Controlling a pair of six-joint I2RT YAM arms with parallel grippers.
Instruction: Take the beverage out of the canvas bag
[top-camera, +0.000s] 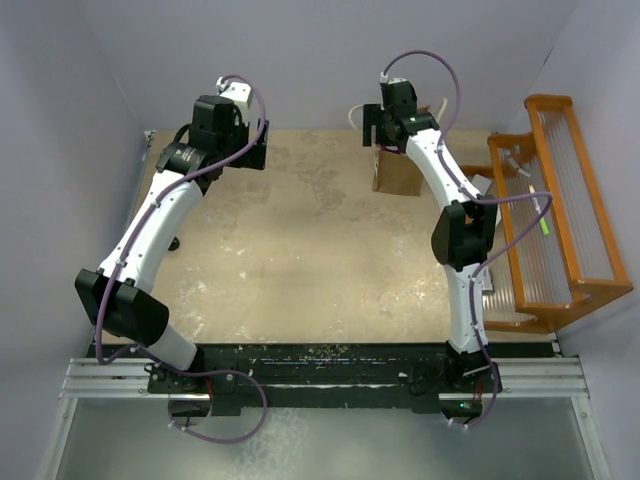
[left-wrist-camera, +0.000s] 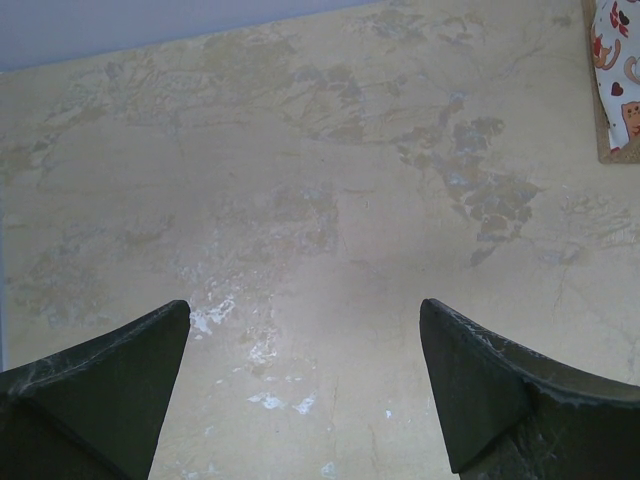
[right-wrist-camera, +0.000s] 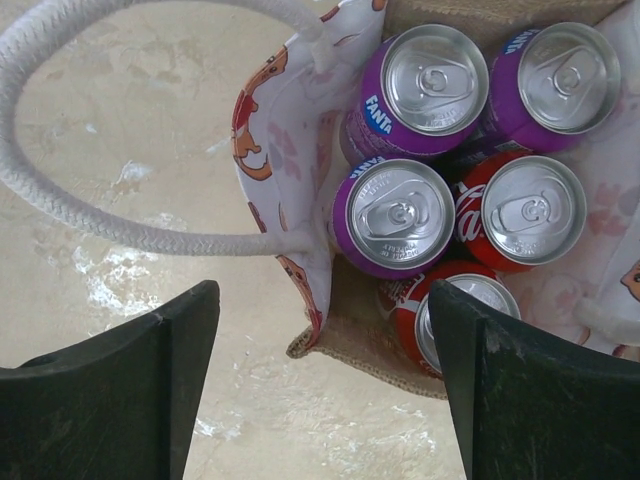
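Your left tool (left-wrist-camera: 305, 330) hangs well to the left of the canvas bag (top-camera: 398, 172); its jaws stand wide apart with nothing between them, and only the mottled bench (left-wrist-camera: 300, 200) shows below; a corner of the bag's printed lining just enters the upper right edge of the left wrist view. Between that tool and the bag the bench (top-camera: 300, 240) is pale and scuffed.

The bag stands upright with its mouth open; a white rope handle (right-wrist-camera: 60, 200) loops out from its rim over the bench beside it. Your right tool (right-wrist-camera: 322, 300) hovers directly over the bag's rim, spread wide and gripping nothing; one finger (right-wrist-camera: 130, 390) sits over the bench just outside the bag, the other (right-wrist-camera: 540, 390) over the bag's inside, covering part of one can.

Inside the bag you can see five beverage cans standing upright and packed together: three purple Fanta cans (right-wrist-camera: 395, 215) and two red cans (right-wrist-camera: 525, 210) (the red one partly under the finger shows only a slice of its top); whether the finger touches it, you cannot tell.

To the right of the bag, an orange rack (top-camera: 560, 200) stands.
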